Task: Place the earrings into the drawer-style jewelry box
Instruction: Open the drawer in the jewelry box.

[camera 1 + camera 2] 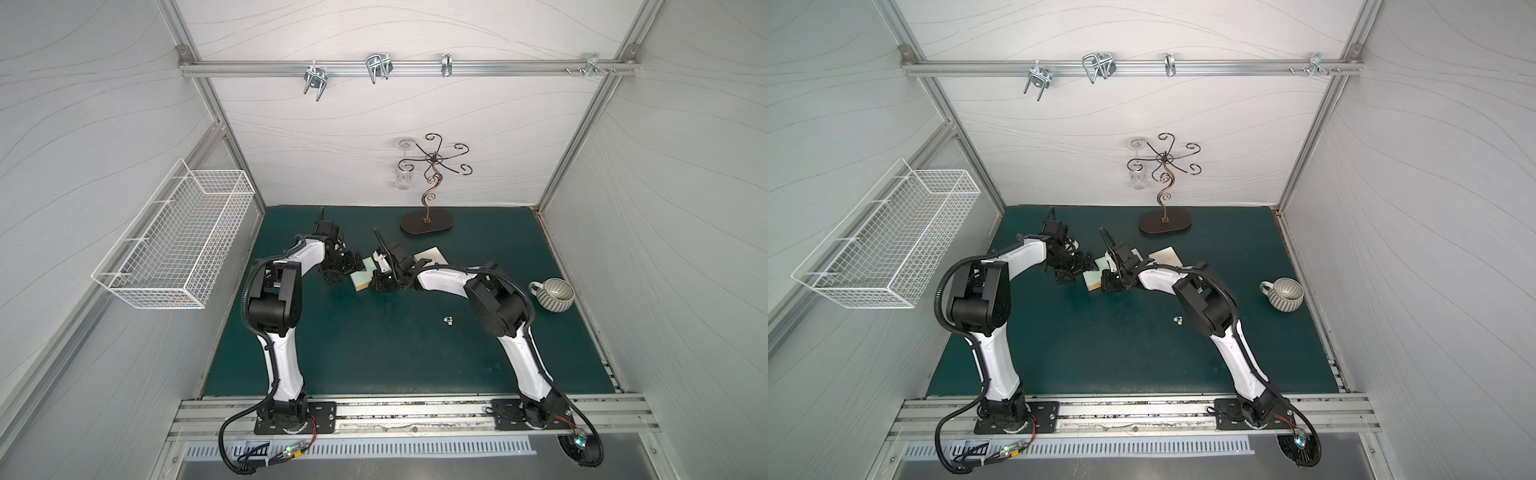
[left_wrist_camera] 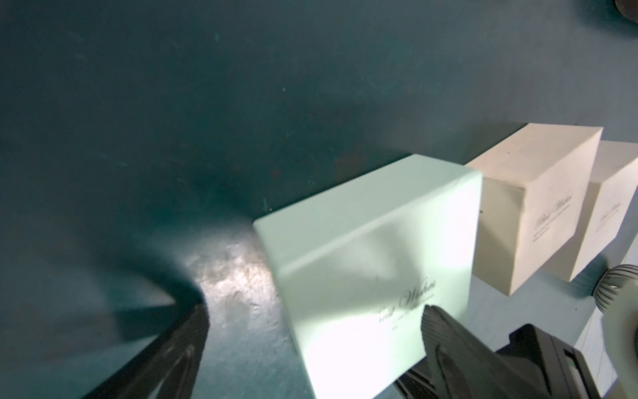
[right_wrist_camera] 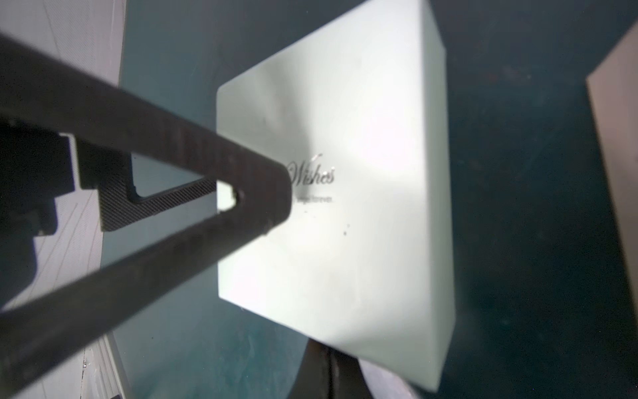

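The mint-green jewelry box [image 1: 360, 277] [image 2: 373, 241] [image 3: 345, 138] lies mid-table with its printed face up. My left gripper [image 1: 351, 266] [image 2: 316, 311] is open. One of its fingers [image 2: 445, 331] rests on the printed face, and the other stands off the box's side over the mat. My right gripper [image 1: 377, 283] [image 3: 328, 366] is shut at the box's opposite edge. That edge hides the tips, so I cannot see whether anything is pinched. The earrings [image 1: 448, 320] [image 1: 1178, 319] lie as a small silvery cluster on the mat in front of the right arm's elbow.
Two cream boxes [image 2: 531, 193] [image 2: 614, 193] stand just behind the mint one and partly under the right arm [image 1: 432, 255]. A ribbed grey mug [image 1: 555, 293] lies at the right. A curled metal stand [image 1: 427, 224] is at the back and a wire basket [image 1: 178, 241] hangs on the left wall.
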